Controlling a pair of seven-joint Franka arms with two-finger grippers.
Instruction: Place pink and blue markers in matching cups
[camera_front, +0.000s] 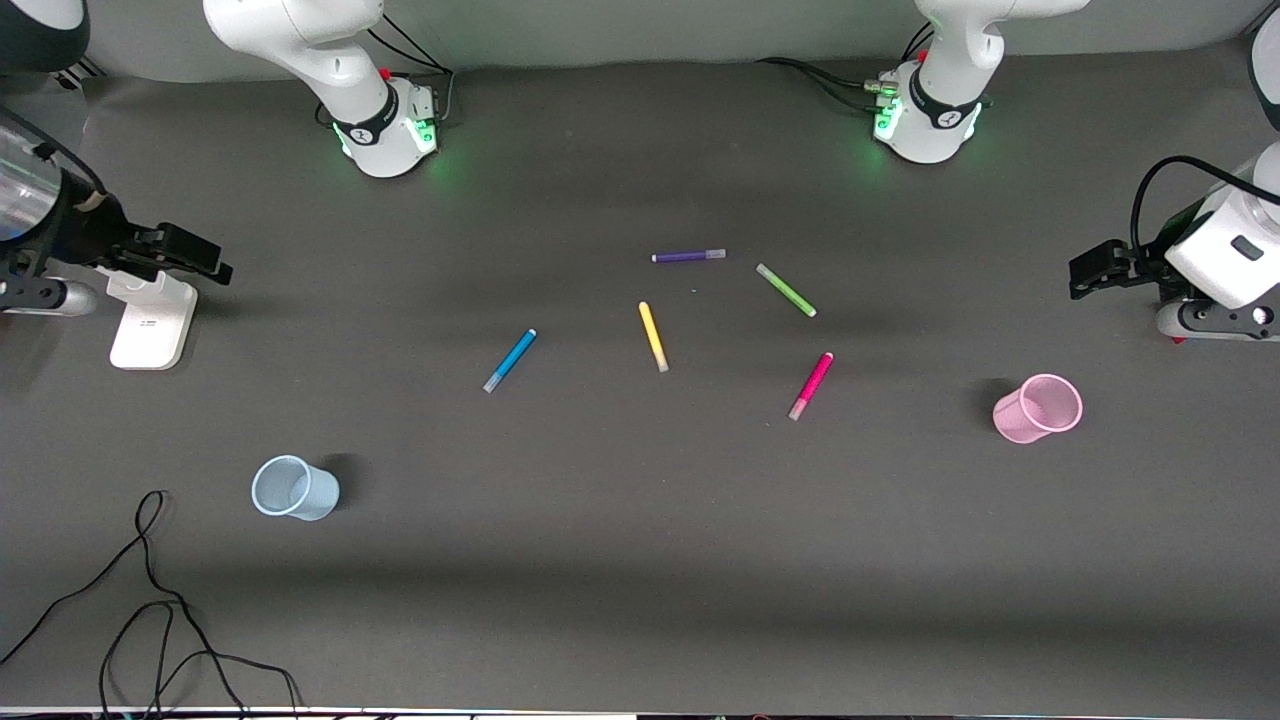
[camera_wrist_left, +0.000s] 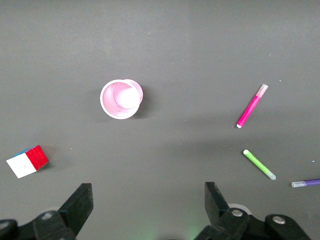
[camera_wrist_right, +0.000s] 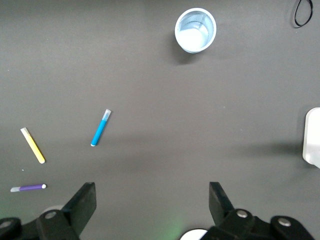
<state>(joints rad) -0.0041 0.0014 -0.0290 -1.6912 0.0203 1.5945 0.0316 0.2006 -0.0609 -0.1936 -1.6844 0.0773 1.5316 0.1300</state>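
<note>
dark grey table (camera_front: 640, 560), markers scattered, cups upright

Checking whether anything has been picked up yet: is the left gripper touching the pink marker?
Apart. In the left wrist view the left gripper is open with bare table between its fingers and the pink marker, which lies flat on the mat.

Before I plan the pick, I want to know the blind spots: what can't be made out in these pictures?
- Front view: the left gripper and right gripper show side-on, so their opening is unclear there; the wrist views show both open.
- Left wrist view: the purple marker is cut off by the frame edge; the blue marker and blue cup fall outside it.
- Right wrist view: the pink marker and pink cup fall outside it.
</note>
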